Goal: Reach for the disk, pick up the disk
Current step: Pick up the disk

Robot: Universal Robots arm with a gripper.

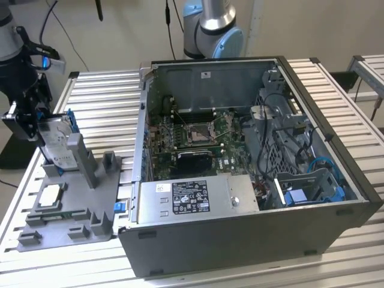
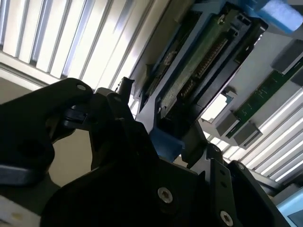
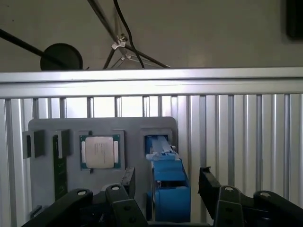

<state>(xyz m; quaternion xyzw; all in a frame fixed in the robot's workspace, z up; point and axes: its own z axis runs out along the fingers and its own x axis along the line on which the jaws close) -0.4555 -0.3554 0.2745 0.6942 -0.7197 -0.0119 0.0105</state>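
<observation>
On the grey plastic tray (image 3: 47, 127), the black gripper (image 3: 166, 184), jaws apart, straddles the upright blue-framed silver disk (image 3: 165, 163), and the first wrist view shows a square silver chip (image 3: 99, 152) beside it.

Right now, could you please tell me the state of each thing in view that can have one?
Silver-grey metal disk in blue plastic bracket: upright in the grey plastic fixture's slot.
Black gripper: open, fingers either side of the disk, not touching it.
Small square silver chip: lying flat in a fixture pocket.
Dark grey computer case: side panel off, interior exposed.
</observation>
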